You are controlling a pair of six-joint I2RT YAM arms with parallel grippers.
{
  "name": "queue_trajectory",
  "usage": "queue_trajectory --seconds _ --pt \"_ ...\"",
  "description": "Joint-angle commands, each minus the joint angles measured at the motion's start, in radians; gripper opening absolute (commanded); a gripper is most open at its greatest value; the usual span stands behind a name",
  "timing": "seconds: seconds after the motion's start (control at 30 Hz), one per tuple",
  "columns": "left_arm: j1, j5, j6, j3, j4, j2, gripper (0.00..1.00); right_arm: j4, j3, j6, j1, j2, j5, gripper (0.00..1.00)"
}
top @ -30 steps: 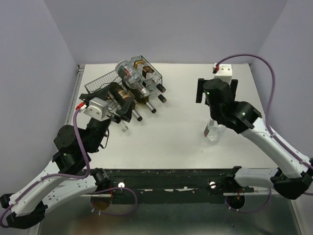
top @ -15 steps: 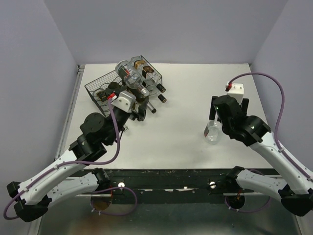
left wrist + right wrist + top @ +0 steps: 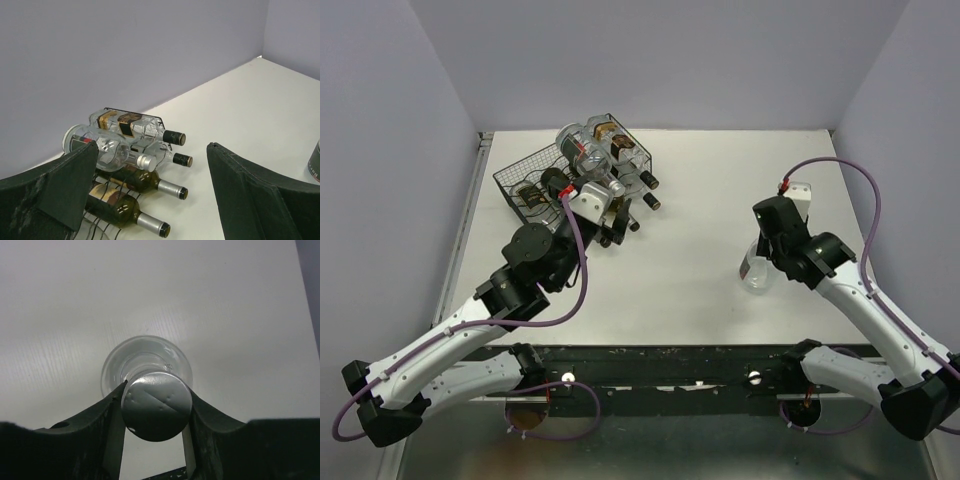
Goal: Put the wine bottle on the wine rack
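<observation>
I work in a robotics lab cell: bare lilac-grey walls (image 3: 660, 60) box in a plain white bench (image 3: 700, 270), my left arm (image 3: 460, 340) and right arm (image 3: 880, 310) are bolted to a black rail (image 3: 670, 368) at its near edge, and purple cables (image 3: 870, 190) loop loose.

The left pincer (image 3: 152, 150) gapes wide before the black wire wine rack (image 3: 150, 117). The rack cradles clear bottles (image 3: 120, 150) above two green wine bottles (image 3: 131, 181), caps pointing outward, on the white worktop (image 3: 240, 110).
</observation>
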Motion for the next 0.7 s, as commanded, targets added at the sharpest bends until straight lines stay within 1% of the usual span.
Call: queue_trajectory --seconds 0.0,0.07,0.1,0.17,0.23,0.27,0.3,0.33,0.37,0.4,0.43,0.53,0.67 --pt "0.001 -0.036 0.007 0.016 0.025 -0.008 0.99 0.068 -0.021 -0.02 -0.039 0.003 -0.075 0.5" --pt "0.0 -0.034 0.01 0.016 0.019 -0.006 0.99 0.088 -0.021 -0.028 -0.049 0.009 -0.092 0.52" --pt "0.001 -0.033 0.012 0.016 0.016 -0.006 0.99 0.093 -0.021 -0.032 -0.056 0.014 -0.101 0.54" --pt "0.001 -0.031 0.013 0.016 0.01 -0.006 0.99 0.102 -0.017 -0.038 -0.065 0.025 -0.11 0.62" --pt "0.001 -0.03 0.013 0.016 0.005 -0.008 0.99 0.108 -0.016 -0.046 -0.071 0.028 -0.118 0.67" --pt "0.001 -0.03 0.013 0.016 0.007 -0.008 0.99 0.111 -0.017 -0.046 -0.071 0.026 -0.119 0.65" --pt "0.001 -0.028 0.013 0.016 0.005 -0.008 0.99 0.114 -0.017 -0.051 -0.074 0.025 -0.126 0.55" --pt "0.001 -0.025 0.013 0.014 0.004 -0.006 0.99 0.122 -0.02 -0.055 -0.074 0.019 -0.132 0.4" --pt "0.001 -0.021 0.013 0.014 0.004 -0.005 0.99 0.134 -0.025 -0.063 -0.074 0.008 -0.141 0.19" --pt "0.001 -0.01 0.016 0.013 0.002 -0.002 0.99 0.145 -0.031 -0.064 -0.076 0.002 -0.15 0.05" --pt "0.001 -0.002 0.015 0.014 0.004 0.0 0.99 0.151 -0.033 -0.064 -0.077 -0.004 -0.156 0.01" --pt "0.001 0.032 0.015 0.017 -0.001 0.014 0.99 0.165 -0.034 -0.061 -0.076 -0.006 -0.201 0.01" --pt "0.001 0.079 -0.005 0.014 -0.004 0.037 0.99 0.253 -0.05 -0.029 -0.077 -0.03 -0.355 0.01"
